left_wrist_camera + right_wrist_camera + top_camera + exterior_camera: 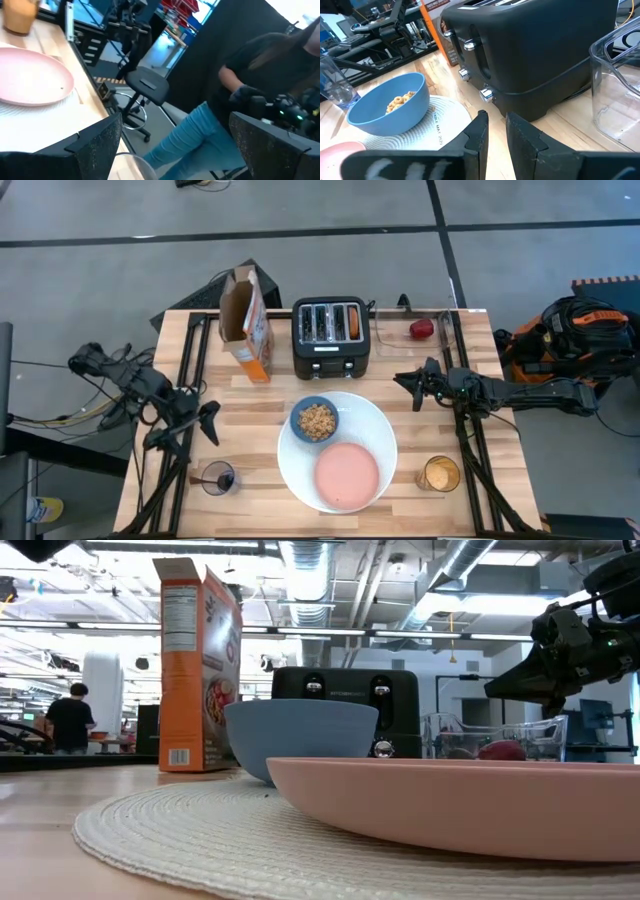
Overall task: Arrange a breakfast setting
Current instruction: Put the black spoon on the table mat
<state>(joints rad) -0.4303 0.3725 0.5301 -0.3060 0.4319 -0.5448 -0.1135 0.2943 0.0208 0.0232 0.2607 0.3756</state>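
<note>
Right tool (412, 389), fingers narrowly apart and empty, hovers beside the boxy black toaster (331, 337). Blue bowl (316, 420) and matte pink plate (346, 475) sit near it. Left tool (207, 423): wide, empty.

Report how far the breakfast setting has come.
Done: blue bowl holds cereal and sits with the pink plate on the round white mat. In hand: nothing; right gripper hovers beside the toaster. Left: bagel half in its slot, red fruit behind.

High view looks straight down; low view level, sharing the toaster (331, 327).
</note>
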